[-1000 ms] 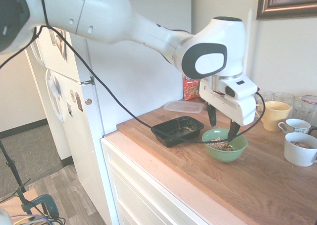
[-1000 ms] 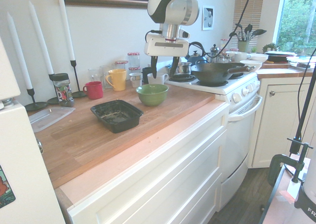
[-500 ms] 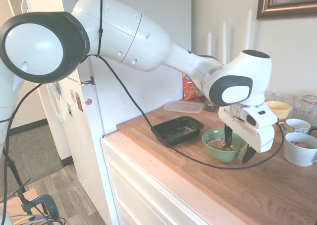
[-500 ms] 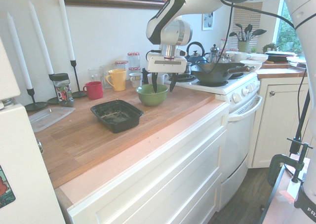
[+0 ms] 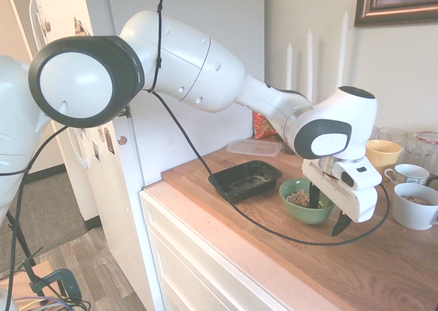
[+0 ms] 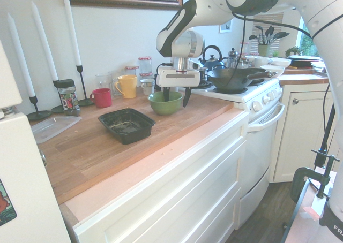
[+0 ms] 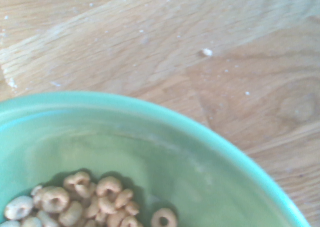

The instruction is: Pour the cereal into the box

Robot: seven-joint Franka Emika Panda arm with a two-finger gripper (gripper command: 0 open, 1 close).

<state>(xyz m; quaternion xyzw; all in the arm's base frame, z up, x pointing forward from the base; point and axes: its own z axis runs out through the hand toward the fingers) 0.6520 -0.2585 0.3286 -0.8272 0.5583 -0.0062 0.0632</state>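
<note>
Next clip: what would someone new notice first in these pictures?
The gripper straddles the near rim of the green bowl, jaws open, one inside and one outside. The cereal lies in the bowl's bottom. The black box sits beside it on the wooden counter.

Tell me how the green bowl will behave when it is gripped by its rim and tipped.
The green bowl looks rigid and glossy, so the gripper, straddling its rim with fingers open, may slip. The cereal is a small loose heap, so it probably adds little weight and slides out quickly.
</note>
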